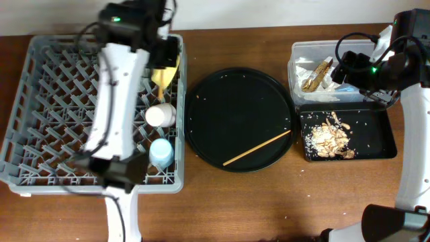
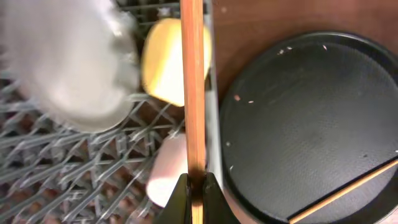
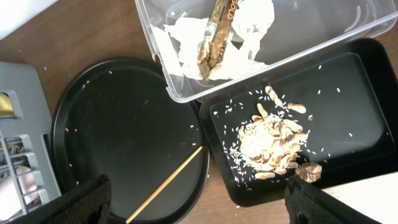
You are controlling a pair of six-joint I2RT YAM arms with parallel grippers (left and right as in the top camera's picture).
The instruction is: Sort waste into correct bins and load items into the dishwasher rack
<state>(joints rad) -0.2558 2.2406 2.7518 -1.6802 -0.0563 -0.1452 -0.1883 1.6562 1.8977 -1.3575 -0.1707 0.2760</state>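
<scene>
My left gripper is shut on a wooden chopstick and holds it over the right edge of the grey dishwasher rack. In the rack are the yellow bowl, the pink cup, the light-blue cup and a pale blurred plate. The second chopstick lies on the round black tray. My right gripper is open and empty, above the gap between the round tray and the shallow black tray.
The clear tub holds white napkins and a brown-gold wrapper. Tan food scraps and rice grains lie in the shallow black tray. The left arm crosses over the rack.
</scene>
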